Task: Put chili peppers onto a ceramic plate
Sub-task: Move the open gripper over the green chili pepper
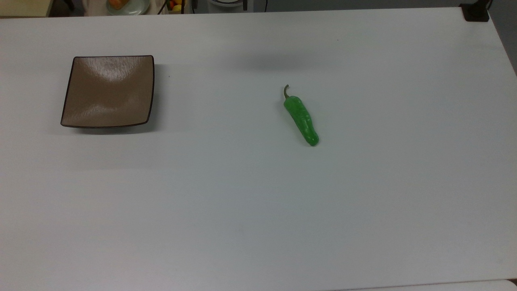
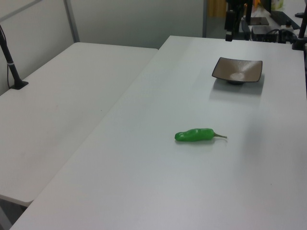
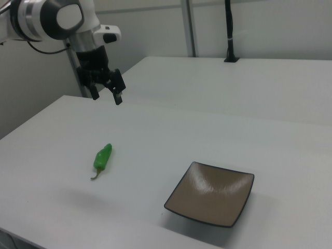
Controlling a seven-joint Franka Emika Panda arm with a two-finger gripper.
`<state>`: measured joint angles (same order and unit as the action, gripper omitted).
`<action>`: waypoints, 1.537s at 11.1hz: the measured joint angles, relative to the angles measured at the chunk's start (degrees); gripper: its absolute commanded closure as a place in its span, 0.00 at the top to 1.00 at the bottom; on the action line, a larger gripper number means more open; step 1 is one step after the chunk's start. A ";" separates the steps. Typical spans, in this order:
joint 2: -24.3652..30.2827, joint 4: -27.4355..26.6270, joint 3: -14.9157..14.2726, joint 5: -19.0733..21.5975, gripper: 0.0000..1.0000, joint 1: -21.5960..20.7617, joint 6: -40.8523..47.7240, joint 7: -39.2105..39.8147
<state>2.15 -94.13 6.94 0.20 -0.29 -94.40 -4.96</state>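
Observation:
A glossy green chili pepper lies flat on the white table, right of centre in the top view, its thin stem pointing to the far edge. It also shows as the chili pepper and chili pepper. The square tan-brown ceramic plate sits bare at the top view's left, well apart from the pepper; it is the plate and plate elsewhere. In the right view my gripper hangs high above the table, beyond the pepper, open with nothing between its black fingers.
The white table carries the pepper and the plate. A second white table adjoins it at the left view's left. A black post stands on the far table. Clutter lies past the top view's far edge.

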 measured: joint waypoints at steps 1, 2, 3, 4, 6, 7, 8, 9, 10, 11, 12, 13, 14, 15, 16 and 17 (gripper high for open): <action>-1.57 -0.09 -0.03 -0.29 1.00 -0.14 -0.03 0.03; -1.60 -0.11 -0.03 -0.29 1.00 -0.24 -0.94 0.05; -1.65 -0.11 -0.03 -0.29 1.00 -0.49 -1.54 0.05; -1.67 -0.11 -0.03 -0.28 1.00 -0.72 -1.66 0.05; -1.70 -0.11 -0.04 -0.28 1.00 -0.78 -1.66 0.05; -1.77 -0.11 -0.03 -0.28 1.00 -0.79 -1.66 0.05; -1.87 -0.11 -0.03 -0.28 1.00 -0.81 -1.66 0.06; -1.98 -0.11 -0.03 -0.28 1.00 -0.88 -1.66 0.06; -2.23 -0.11 -0.03 -0.27 1.00 -1.52 -1.86 0.28; -2.83 0.07 -0.02 -0.27 1.00 -2.96 -2.10 0.28; -3.85 0.42 0.00 -0.26 1.00 -4.77 -2.63 0.23; -5.19 0.66 0.01 -0.26 1.00 -6.82 -3.03 0.18; -6.82 1.10 0.02 -0.26 1.00 -8.68 -3.39 0.14; -8.63 1.99 0.02 -0.26 1.00 -10.17 -3.69 0.11; -10.14 2.82 0.02 -0.25 1.00 -11.16 -4.66 0.10; -11.55 3.40 0.02 -0.20 1.00 -12.08 -6.81 -0.08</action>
<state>-9.41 -90.74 6.96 0.00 -12.37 -101.21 -5.04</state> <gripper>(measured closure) 0.000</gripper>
